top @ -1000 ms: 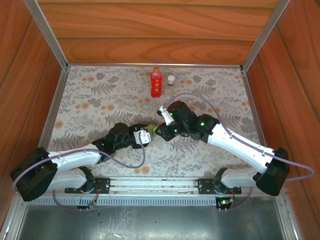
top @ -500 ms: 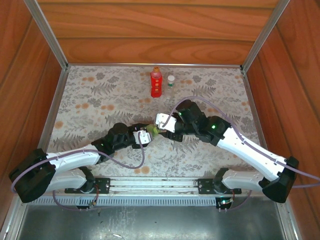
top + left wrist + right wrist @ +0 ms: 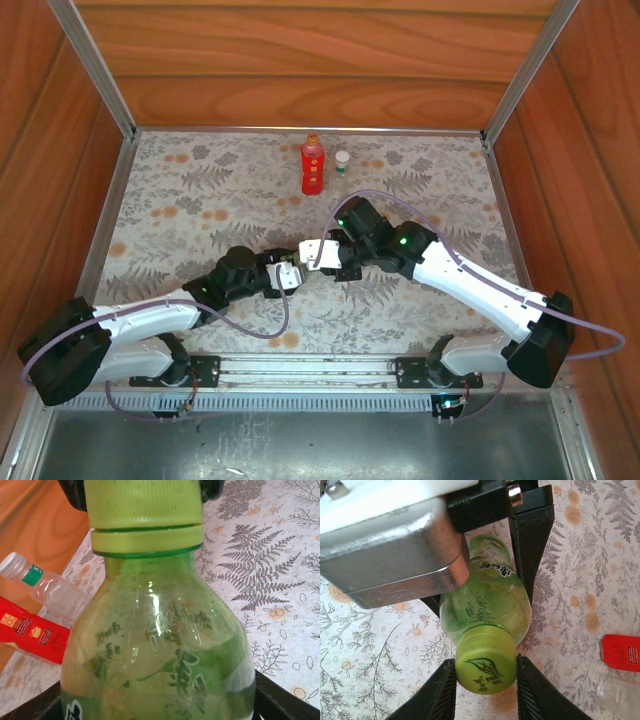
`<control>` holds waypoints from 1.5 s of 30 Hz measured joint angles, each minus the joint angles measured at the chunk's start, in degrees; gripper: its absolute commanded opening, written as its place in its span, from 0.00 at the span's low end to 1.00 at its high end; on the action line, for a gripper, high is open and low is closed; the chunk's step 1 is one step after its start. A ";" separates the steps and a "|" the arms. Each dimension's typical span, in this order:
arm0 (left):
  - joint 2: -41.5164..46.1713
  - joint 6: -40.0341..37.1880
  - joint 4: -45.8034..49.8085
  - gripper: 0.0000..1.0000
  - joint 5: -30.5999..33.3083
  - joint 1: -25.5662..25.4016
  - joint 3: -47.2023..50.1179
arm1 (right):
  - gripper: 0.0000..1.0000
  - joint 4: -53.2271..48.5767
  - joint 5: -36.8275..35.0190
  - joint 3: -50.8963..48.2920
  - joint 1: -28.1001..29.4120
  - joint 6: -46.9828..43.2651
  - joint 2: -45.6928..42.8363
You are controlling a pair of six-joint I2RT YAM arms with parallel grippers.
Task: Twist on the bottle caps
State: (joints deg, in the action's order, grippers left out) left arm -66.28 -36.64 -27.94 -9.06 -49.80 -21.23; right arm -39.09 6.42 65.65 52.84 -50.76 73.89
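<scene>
Finding: my right wrist has turned since a second ago. In the top view its white housing has swung from up beside the forearm down towards my left arm, and the yellow-green cap that showed between the two arms half a second ago is now covered by it. The bottle and my left arm have stayed where they were. I judge this to be the swing back for the next tightening turn on the last bottle.

Present state: my right jaws pinch the ribbed yellow-green plastic screw cap (image 3: pixel 484 666), one jaw on each side. My left jaws are pressed on the body of the translucent green plastic bottle (image 3: pixel 160 645), held between the two arms over the near middle of the fern-print desk (image 3: pixel 180 230). The cap sits square on the neck, just above the matching collar ring.

The red labelled bottle (image 3: pixel 313 166) with its small orange cap (image 3: pixel 313 139) and the shorter clear bottle (image 3: pixel 342 168) with its white cap (image 3: pixel 342 156) stand side by side at the far edge, well apart from the work.

Not verifiable:
- Thread engagement is hidden inside the cap, so I cannot tell how tight it is.
- The green bottle's base is cut off in the left wrist view.
- From above, the bottle is almost wholly hidden under the jaws.
- I cannot tell whether it touches the desk.
- The tightness of the two far caps is too small to judge.
</scene>
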 measured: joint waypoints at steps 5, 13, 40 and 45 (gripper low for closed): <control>0.04 0.02 0.00 0.65 -0.04 0.00 0.02 | 0.13 0.09 0.22 0.00 0.00 0.59 0.00; 0.26 0.07 0.20 0.65 0.35 0.04 0.09 | 0.01 1.36 -1.66 -0.46 0.13 14.64 0.00; 8.02 15.76 -1.25 0.65 -10.45 7.48 0.22 | 0.56 26.80 -4.00 -15.87 -0.42 35.78 -19.06; 7.98 20.15 -3.82 0.65 -13.66 7.52 0.22 | 0.56 40.26 -1.25 -22.69 -0.44 44.26 -19.87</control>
State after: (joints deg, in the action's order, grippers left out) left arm -58.30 -16.49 -31.77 -22.72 -42.28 -21.02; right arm 1.17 5.17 42.96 52.40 -6.50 54.02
